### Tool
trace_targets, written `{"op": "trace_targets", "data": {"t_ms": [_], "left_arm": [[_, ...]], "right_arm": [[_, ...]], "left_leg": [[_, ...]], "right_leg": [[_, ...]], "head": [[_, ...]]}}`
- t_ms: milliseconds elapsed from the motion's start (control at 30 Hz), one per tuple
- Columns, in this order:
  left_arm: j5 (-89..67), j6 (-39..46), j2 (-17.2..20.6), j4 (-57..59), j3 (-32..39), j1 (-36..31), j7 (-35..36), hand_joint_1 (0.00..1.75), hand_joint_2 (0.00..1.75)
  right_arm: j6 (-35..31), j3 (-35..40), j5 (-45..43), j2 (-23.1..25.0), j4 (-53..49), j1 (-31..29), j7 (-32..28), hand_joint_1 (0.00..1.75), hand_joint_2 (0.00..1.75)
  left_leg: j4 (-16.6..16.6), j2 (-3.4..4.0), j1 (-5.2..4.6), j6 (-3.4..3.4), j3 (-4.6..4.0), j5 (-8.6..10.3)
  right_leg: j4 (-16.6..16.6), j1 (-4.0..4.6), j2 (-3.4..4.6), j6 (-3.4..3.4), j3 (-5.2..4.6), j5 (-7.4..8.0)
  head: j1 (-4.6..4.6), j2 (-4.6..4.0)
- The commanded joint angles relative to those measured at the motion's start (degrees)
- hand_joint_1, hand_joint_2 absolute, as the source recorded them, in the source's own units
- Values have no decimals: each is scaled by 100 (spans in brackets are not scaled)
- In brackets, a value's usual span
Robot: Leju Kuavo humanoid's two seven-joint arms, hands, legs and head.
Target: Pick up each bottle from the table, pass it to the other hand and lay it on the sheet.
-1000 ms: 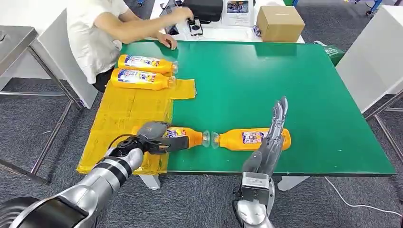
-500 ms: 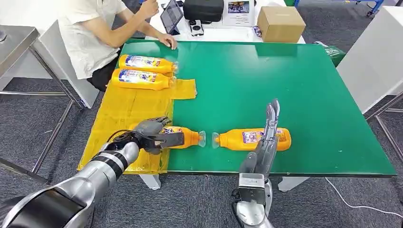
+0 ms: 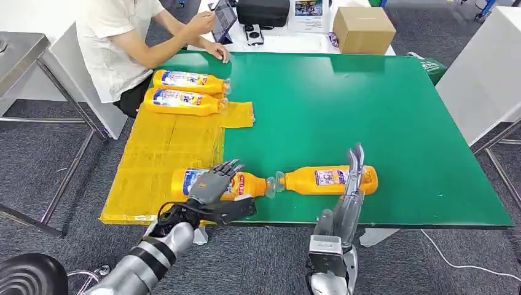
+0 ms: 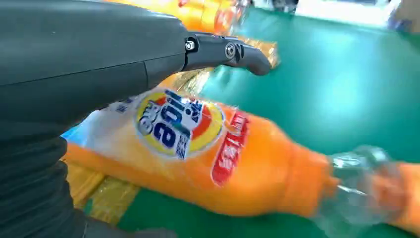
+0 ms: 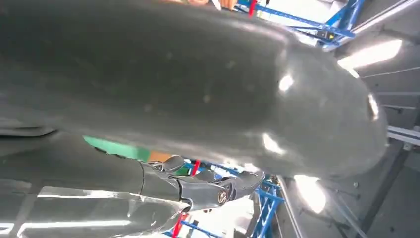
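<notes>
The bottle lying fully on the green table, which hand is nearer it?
Right. The right hand stands upright against the bottle; the left hand sits over the neighbouring bottle.

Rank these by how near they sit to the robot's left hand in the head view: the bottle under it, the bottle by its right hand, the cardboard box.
1. Bottle under the left hand, near sheet edge.
2. Bottle by the right hand, on green.
3. Cardboard box, far side.

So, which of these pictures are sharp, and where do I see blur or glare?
Head view: sharp and evenly lit, labels on the two far bottles clear. Left wrist view: near bottle soft, its clear neck end smeared. Right wrist view: the right hand is too close, out of focus, with bright glare spots; ceiling lights blown out.
</notes>
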Motion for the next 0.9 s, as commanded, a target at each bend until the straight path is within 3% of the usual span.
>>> {"op": "trace_targets", "data": {"t_ms": [33,900], "left_arm": [[-23,-21,284,-723,-286,229,33,0,175],[-23,-21,284,-723,-286,229,33,0,175]], "right_arm": [[11,-168,-26,-97,13,1,-9,0,0],[11,-168,-26,-97,13,1,-9,0,0]], "left_leg": [[-3,5,4,-8,20,-6],[-6,3,7,-10,36,-11]], "right_leg": [[-2,4,6,-11,17,-5],[-3,6,4,-16,34,-12]], "head": [[0,0],[0,0]]}}
